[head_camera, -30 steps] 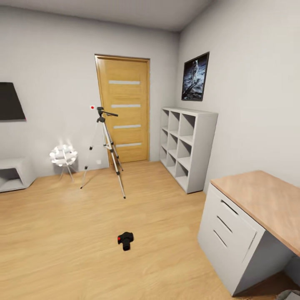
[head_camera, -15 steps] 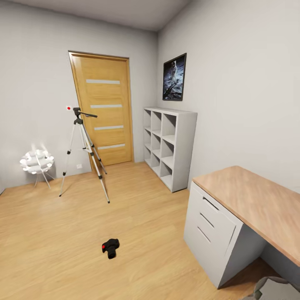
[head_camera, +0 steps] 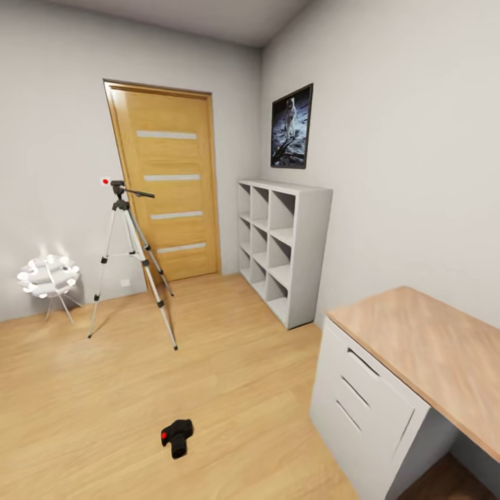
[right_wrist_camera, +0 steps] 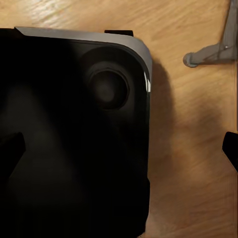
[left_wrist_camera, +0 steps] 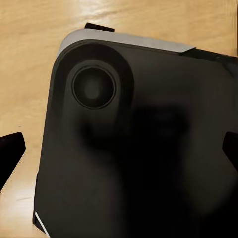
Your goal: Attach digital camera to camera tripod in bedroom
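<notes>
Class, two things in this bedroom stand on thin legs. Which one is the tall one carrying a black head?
The camera tripod, by the wooden door: tall silver legs, black head. The low white lamp beside it has neither.

The digital camera [head_camera: 176, 437] lies on the floor [head_camera: 229, 375] at lower centre; the camera tripod [head_camera: 129, 264] stands behind it, mid-left, before the door [head_camera: 167, 187].

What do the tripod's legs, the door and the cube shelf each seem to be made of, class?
Camera tripod legs: probably metal, silver-grey with a light sheen, black joints.
Door: wood or veneer, warm matt grain, pale inset strips.
Cube shelf: looks like painted or laminated board, flat white.
</notes>
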